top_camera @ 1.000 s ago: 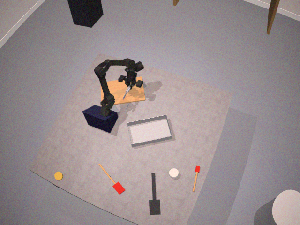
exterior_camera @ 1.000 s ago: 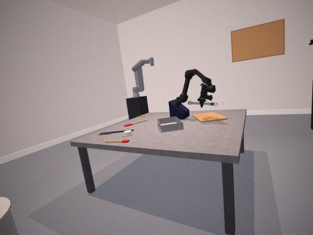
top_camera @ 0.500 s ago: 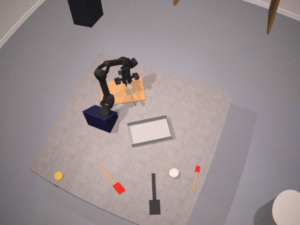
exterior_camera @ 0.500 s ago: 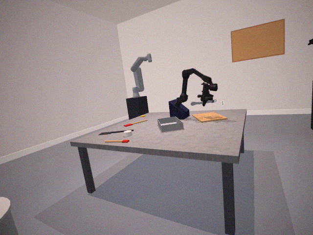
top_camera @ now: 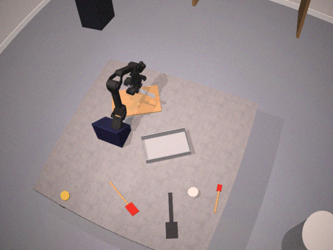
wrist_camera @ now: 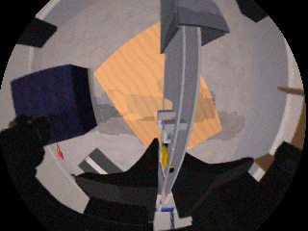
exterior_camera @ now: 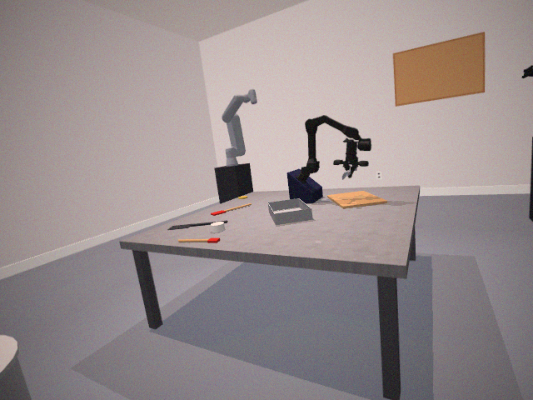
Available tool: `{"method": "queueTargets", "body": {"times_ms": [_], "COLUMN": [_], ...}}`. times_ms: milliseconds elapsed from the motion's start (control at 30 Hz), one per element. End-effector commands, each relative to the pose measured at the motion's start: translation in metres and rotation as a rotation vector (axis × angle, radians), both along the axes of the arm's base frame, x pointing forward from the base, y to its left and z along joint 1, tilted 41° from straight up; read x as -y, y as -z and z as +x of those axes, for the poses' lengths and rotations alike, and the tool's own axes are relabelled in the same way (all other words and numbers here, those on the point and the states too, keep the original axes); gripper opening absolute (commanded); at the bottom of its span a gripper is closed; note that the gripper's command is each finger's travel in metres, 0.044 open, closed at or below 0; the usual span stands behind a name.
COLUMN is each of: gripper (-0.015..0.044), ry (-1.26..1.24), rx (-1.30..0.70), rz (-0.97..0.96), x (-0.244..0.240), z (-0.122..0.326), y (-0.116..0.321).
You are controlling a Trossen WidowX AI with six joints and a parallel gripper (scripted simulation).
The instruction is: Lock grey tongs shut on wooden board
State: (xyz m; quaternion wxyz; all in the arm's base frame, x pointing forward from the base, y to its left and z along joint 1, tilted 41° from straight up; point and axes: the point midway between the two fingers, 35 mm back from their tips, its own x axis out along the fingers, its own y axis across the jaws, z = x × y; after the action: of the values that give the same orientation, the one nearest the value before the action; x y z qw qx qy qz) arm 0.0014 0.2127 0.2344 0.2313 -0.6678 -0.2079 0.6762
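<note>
My gripper (top_camera: 138,89) (exterior_camera: 350,174) (wrist_camera: 160,141) points down and is shut on the grey tongs (top_camera: 148,92) (exterior_camera: 346,175) (wrist_camera: 189,82). The tongs are held in the air above the wooden board (top_camera: 156,107) (exterior_camera: 340,199) (wrist_camera: 130,72). In the wrist view their arms look close together, running up from between the fingers, with a small yellow part near the fingertips. Whether the lock is engaged cannot be told. The roasting tin (top_camera: 169,157) (exterior_camera: 293,217) (wrist_camera: 107,161) stands on the table, with no tongs on it.
The dark blue arm base (top_camera: 110,134) (exterior_camera: 301,189) (wrist_camera: 48,103) stands beside the board. Two red-headed spatulas (top_camera: 131,209) (top_camera: 219,187), a black spatula (top_camera: 171,229), a white round thing (top_camera: 192,191) and a yellow disc (top_camera: 64,195) lie farther away on the table.
</note>
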Motion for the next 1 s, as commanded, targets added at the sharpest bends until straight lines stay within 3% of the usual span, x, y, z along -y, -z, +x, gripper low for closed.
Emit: {"method": "queueTargets", "body": {"times_ms": [0, 500, 967], "gripper": [-0.0150, -0.0150, -0.0150], "ry": [-0.129, -0.659, -0.597], "rx": [0.095, 0.494, 0.497], "rz": [0.027, 0.127, 0.049], "x": [0.002, 0.012, 0.014], "z": [-0.006, -0.034, -0.032], "y": [-0.005, -0.019, -0.005]}}
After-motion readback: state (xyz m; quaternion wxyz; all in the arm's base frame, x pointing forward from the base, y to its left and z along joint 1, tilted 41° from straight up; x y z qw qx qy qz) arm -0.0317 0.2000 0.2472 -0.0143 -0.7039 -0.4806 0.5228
